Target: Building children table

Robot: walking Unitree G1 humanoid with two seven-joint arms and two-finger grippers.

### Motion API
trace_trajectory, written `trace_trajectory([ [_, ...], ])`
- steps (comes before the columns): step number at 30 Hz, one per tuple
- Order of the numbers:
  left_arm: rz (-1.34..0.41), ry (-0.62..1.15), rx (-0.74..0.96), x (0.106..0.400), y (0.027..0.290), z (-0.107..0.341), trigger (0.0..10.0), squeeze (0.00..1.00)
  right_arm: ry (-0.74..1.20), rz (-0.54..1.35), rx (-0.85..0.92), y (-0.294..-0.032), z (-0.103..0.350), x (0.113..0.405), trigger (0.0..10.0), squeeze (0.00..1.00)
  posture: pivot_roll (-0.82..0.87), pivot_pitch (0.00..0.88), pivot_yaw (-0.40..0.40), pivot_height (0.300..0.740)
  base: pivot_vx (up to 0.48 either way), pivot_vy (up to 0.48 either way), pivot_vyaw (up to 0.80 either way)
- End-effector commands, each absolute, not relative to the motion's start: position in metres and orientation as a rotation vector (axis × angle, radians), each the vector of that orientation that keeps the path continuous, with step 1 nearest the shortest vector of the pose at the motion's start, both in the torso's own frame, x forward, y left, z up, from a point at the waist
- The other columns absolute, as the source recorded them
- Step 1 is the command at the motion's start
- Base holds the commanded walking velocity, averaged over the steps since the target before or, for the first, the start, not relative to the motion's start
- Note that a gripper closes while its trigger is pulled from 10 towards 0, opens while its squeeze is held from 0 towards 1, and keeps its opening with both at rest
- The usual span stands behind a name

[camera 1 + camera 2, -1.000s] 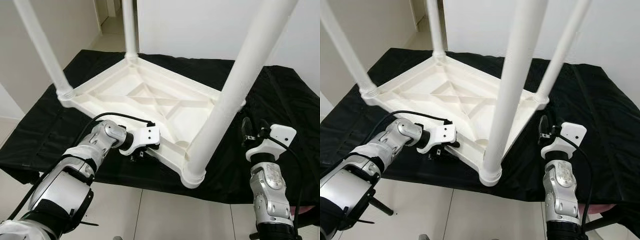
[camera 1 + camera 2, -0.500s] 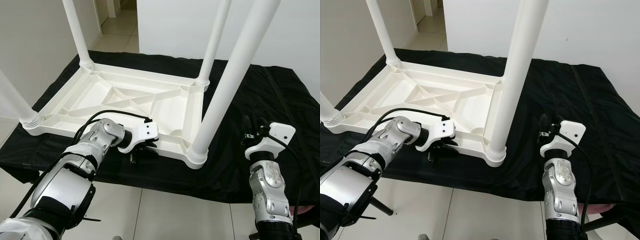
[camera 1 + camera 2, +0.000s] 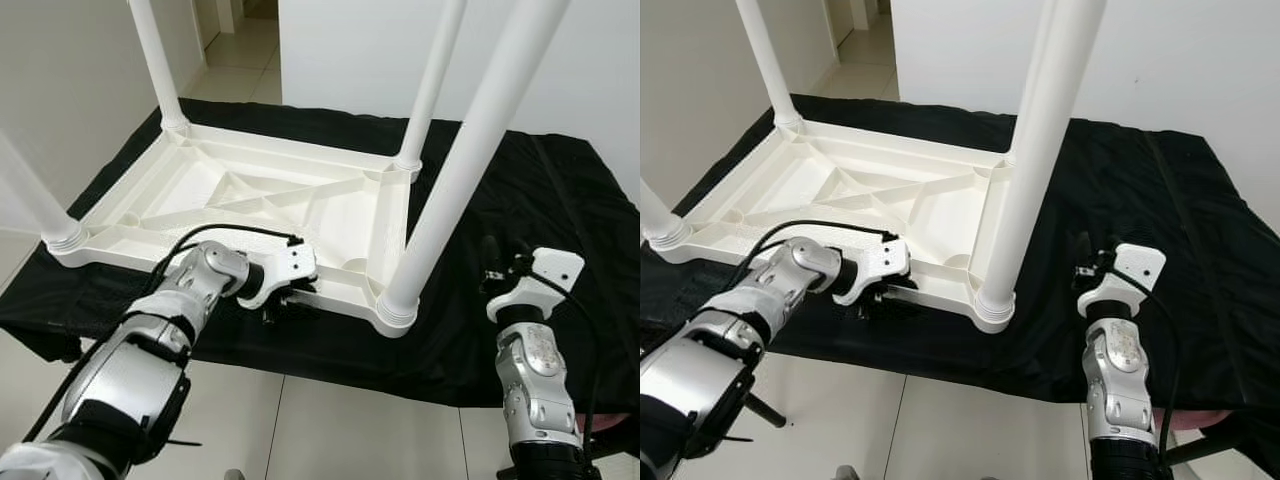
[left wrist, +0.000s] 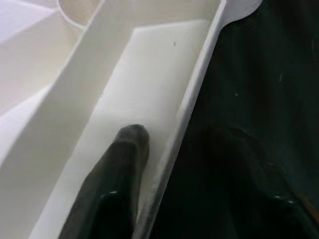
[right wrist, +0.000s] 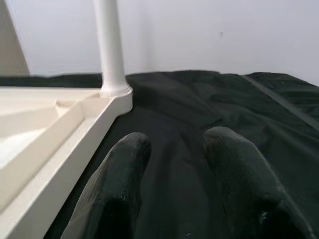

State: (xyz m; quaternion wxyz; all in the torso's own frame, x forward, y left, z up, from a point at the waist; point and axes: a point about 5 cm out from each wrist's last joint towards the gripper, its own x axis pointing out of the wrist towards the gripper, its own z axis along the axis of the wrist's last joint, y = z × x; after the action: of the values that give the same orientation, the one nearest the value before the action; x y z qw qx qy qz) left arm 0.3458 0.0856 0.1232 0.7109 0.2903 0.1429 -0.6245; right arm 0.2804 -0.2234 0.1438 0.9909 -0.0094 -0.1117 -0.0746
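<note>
A black cloth [image 3: 520, 200] covers a low surface on a pale tiled floor [image 3: 340, 425], with white walls behind. On the cloth lies a white plastic children's table [image 3: 250, 200], upside down, its ribbed underside facing up and its four round legs [image 3: 470, 160] standing upward from the corners. The left gripper [image 3: 288, 305] is at the near long edge of the tabletop, close to the near right corner leg. Its fingers are open astride the rim: in the left wrist view one black finger [image 4: 117, 179] lies inside the rim wall and the other outside over the cloth. The right gripper [image 3: 500, 265] hovers over bare cloth to the right of the table, apart from it, with its two fingers [image 5: 119, 184] spread and holding nothing.
</note>
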Motion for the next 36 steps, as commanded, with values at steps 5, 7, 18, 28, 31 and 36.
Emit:
trace_trajectory([
  [5,-1.16,0.138,0.626,0.353,0.08,0.139,10.0,1.0,-0.164,-0.15,-0.006,-0.219,0.131,0.279,10.0,0.0,-0.11,0.0,-0.004,0.74,0.0,0.0,0.0],
  [7,-1.157,0.102,0.607,0.352,0.078,0.145,10.0,1.0,-0.161,-0.143,0.004,-0.217,0.129,0.278,10.0,0.0,-0.11,0.0,-0.005,0.74,0.0,0.0,0.0],
  [18,-1.055,-0.082,0.386,0.338,0.078,0.169,10.0,0.0,-0.148,-0.082,0.042,-0.204,0.116,0.26,10.0,1.0,-0.1,0.0,-0.005,0.74,0.0,0.0,0.0],
  [28,-0.911,-0.196,0.155,0.293,0.082,0.177,10.0,0.0,-0.152,0.076,0.083,-0.188,0.113,0.226,10.0,1.0,-0.1,0.0,-0.003,0.74,0.0,0.0,0.0],
  [31,-0.839,-0.172,0.163,0.278,0.089,0.17,10.0,0.0,-0.137,0.158,0.06,-0.195,0.117,0.219,10.0,1.0,-0.1,0.0,-0.001,0.74,0.0,0.0,0.0],
  [36,-0.812,-0.151,0.166,0.268,0.092,0.167,10.0,0.0,-0.122,0.209,0.038,-0.202,0.12,0.216,10.0,1.0,-0.1,0.0,-0.001,0.74,0.0,0.0,0.0],
])
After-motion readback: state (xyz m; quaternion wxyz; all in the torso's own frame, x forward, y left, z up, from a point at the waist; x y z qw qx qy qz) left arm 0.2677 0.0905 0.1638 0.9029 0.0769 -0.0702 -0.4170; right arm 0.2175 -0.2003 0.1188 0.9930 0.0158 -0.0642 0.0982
